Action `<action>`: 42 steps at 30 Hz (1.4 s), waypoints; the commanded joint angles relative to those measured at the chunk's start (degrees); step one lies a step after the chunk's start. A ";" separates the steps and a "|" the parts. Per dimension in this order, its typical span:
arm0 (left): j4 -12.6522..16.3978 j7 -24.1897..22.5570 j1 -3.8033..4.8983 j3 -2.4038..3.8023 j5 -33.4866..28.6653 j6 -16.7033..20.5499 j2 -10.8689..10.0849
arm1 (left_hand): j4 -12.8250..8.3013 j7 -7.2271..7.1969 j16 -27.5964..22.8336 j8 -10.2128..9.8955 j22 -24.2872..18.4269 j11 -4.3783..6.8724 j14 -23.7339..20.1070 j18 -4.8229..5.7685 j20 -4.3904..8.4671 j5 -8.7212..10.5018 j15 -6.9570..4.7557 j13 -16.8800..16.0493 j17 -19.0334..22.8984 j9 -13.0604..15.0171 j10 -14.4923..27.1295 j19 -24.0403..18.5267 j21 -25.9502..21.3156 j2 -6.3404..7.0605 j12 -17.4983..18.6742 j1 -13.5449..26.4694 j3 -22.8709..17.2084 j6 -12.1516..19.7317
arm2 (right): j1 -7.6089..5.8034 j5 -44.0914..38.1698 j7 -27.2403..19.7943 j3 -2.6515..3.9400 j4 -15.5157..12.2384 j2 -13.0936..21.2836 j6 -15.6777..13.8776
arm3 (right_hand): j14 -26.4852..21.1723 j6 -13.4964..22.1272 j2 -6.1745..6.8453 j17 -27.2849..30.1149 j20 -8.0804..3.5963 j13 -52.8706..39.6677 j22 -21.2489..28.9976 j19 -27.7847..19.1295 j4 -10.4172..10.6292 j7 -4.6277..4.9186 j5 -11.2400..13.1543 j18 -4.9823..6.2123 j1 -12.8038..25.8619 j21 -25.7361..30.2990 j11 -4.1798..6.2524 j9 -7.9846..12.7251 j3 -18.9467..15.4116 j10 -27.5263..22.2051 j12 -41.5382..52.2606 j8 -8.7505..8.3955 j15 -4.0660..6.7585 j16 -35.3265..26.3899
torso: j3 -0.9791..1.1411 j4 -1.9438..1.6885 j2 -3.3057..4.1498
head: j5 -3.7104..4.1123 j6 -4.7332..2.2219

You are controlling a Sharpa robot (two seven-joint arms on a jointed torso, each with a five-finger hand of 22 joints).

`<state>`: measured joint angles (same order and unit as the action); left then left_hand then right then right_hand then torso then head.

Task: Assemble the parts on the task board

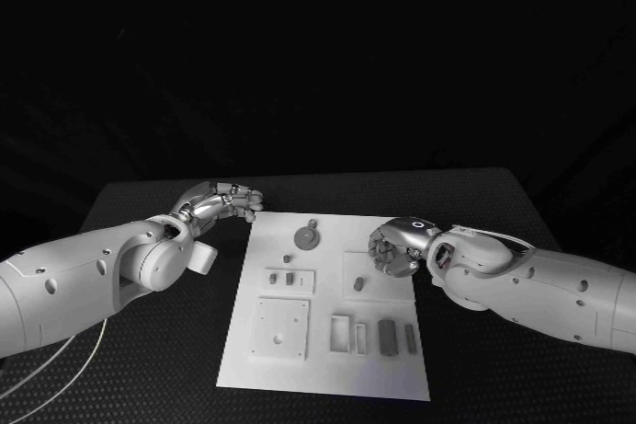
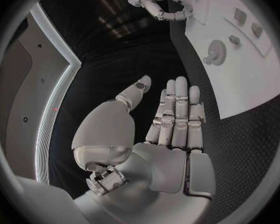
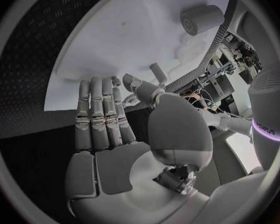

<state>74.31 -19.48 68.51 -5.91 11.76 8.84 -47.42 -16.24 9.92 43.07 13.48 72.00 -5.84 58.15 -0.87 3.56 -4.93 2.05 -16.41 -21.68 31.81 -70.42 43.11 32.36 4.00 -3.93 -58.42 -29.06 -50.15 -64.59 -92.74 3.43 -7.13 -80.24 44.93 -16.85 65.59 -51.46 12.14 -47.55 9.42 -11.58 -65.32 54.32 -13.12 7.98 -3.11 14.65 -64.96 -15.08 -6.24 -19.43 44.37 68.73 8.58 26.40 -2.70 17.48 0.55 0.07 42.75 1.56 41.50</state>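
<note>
black table (image 1: 159,369), thin white cable (image 1: 53,373)

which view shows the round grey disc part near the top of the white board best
The head view: the round grey disc part lies in plain sight on the white task board, looked down on from above, apart from both hands. The left wrist view shows it too, but off at the rim and bent. In the right wrist view I cannot pick it out.

The board (image 1: 398,360) looks like matt white plastic, smooth. The table (image 2: 252,149) has a black, finely dimpled, rough-looking surface. Both hands, left (image 1: 222,201) and right (image 1: 401,247), are silvery with a glossy, metal-like sheen; the arms (image 1: 80,281) wear smooth, glossy white shells.
</note>
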 commanded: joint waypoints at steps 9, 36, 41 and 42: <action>-0.07 -0.21 0.06 0.05 -0.53 -0.91 0.15 | -0.06 -0.01 -0.48 0.30 -0.04 0.01 0.40 -0.30 -0.02 0.05 0.08 -0.03 -0.13 0.00 0.17 0.44 -0.27 -0.30 -0.18 0.55 0.46 0.37 | 0.81 -7.92 4.47 -1.65 -0.27 -1.06 4.08 | 0.76 -2.22 -0.18 -2.26 -0.41 -0.94 -1.63 1.27 -0.63 -0.47 0.32 0.35 -0.72 -1.20 0.68 -0.17 0.75 0.95 0.45 0.85 0.29 1.53 | 0.01 0.02 -0.01 | 0.16 0.20; -0.15 0.49 0.06 0.05 -0.04 -0.43 -0.23 | -0.17 -0.01 -0.65 0.35 0.04 0.02 0.63 -0.33 0.03 -0.20 0.01 -0.03 -0.33 -0.01 0.19 0.55 -0.39 -0.28 -0.20 0.32 0.54 0.40 | 2.20 -14.43 8.06 -2.90 -0.61 -1.32 4.65 | 2.63 -6.25 -1.69 -6.15 -1.43 -3.68 -4.05 3.74 -3.30 -2.02 -0.64 0.35 -3.78 -2.60 1.98 0.23 4.32 3.42 1.79 1.29 1.44 3.13 | 0.01 0.01 -0.01 | 0.59 0.66; -0.17 0.50 0.06 0.05 0.02 -0.46 -0.31 | -0.19 -0.02 -0.69 0.37 0.07 0.03 0.71 -0.34 0.04 -0.31 -0.02 -0.04 -0.39 -0.01 0.18 0.58 -0.42 -0.27 -0.21 0.20 0.54 0.40 | 2.29 -14.44 8.09 -2.91 -0.71 -1.15 4.12 | 3.28 -6.94 -1.49 -6.71 -1.71 -4.17 -4.44 4.42 -3.26 -2.16 -1.23 0.35 -3.68 -2.99 2.28 0.22 4.67 4.06 2.08 1.40 1.75 3.41 | 0.01 0.01 0.00 | 0.58 0.66; -0.17 0.52 0.06 0.05 0.02 -0.41 -0.31 | -0.20 -0.02 -0.70 0.38 0.07 0.03 0.73 -0.34 0.05 -0.33 -0.02 -0.04 -0.41 -0.01 0.17 0.59 -0.43 -0.26 -0.21 0.17 0.54 0.40 | 2.31 -14.44 8.07 -2.91 -0.65 -1.13 3.96 | 3.37 -7.04 -1.44 -6.83 -1.77 -4.27 -4.53 4.53 -3.26 -2.17 -1.39 0.35 -3.66 -3.06 2.32 0.22 4.77 4.14 2.11 1.40 1.80 3.43 | 0.02 0.04 -0.01 | 0.56 0.70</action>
<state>74.08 -18.76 68.51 -5.92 11.73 8.78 -47.73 -16.40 9.92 42.63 13.48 72.01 -5.84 58.56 -0.86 3.78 -4.93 2.05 -16.40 -22.05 31.80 -70.43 43.32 32.15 3.79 -3.93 -58.21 -28.91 -50.15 -63.94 -106.94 10.68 -8.74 -81.57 43.50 -19.57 68.68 -58.10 10.47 -54.35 7.65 -24.06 -69.71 58.56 -16.30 5.84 -4.24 14.51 -68.13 -17.95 -3.96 -19.24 48.79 72.62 10.33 27.41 -0.85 20.75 0.55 0.08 42.75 2.16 42.15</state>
